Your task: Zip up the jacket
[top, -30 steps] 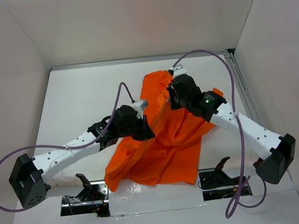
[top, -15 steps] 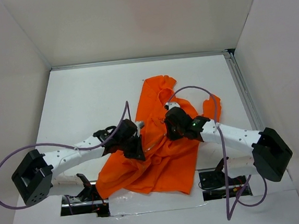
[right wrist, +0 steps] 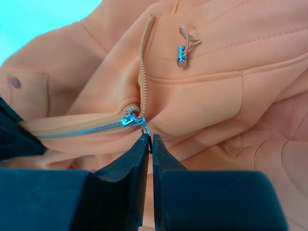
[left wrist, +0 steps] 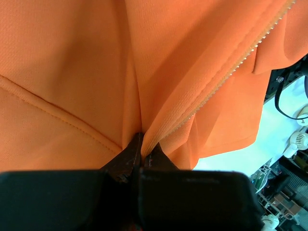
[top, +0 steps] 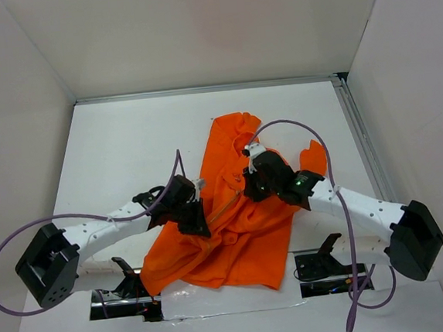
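Observation:
The orange jacket (top: 242, 226) lies crumpled in the middle of the table, collar toward the back. My left gripper (top: 199, 222) is shut on a fold of its fabric beside the zipper teeth (left wrist: 226, 77), well above the hem. My right gripper (top: 248, 188) is shut on the silver zipper pull (right wrist: 147, 130) at the slider (right wrist: 129, 119). The closed zipper (right wrist: 77, 130) runs left from the slider; the open teeth (right wrist: 143, 53) run up toward the collar. A cord toggle (right wrist: 182, 55) lies on the fabric above.
White walls enclose the table on three sides. A metal rail (top: 358, 134) runs along the right edge. Two black mounts (top: 323, 262) stand at the near edge. Purple cables loop over both arms.
The right gripper has drawn back from the collar area toward the jacket's middle, then moved slightly up again. The left gripper has pulled the fabric nearer and left. The jacket is more bunched.

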Controlling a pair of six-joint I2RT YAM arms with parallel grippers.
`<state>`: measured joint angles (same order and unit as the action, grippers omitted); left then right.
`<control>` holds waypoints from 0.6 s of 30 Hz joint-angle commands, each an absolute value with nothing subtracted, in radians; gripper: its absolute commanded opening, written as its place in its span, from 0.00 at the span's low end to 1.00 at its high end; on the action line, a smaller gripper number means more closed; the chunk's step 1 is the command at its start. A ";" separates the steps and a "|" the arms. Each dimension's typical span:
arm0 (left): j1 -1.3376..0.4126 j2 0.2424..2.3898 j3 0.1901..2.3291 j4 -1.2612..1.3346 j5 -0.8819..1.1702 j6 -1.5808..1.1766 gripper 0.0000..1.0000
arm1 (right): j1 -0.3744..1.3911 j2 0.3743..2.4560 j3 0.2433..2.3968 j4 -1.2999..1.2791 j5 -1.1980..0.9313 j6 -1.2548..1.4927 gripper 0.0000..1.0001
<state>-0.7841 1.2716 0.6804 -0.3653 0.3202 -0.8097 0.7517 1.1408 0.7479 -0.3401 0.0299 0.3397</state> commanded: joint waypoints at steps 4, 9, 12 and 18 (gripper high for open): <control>-0.776 1.226 0.667 -0.446 0.356 -0.758 0.00 | 0.773 1.218 0.810 -0.319 0.016 0.230 0.00; -0.758 1.198 0.725 -0.451 0.400 -0.726 0.73 | 0.824 1.241 0.836 -0.324 0.055 0.230 0.00; -0.709 1.178 0.796 -0.439 0.419 -0.709 0.99 | 0.867 1.201 0.844 -0.339 0.121 0.241 0.00; -0.543 1.241 0.958 -0.335 0.554 -0.657 0.99 | 0.925 1.092 0.859 -0.388 0.160 0.245 0.00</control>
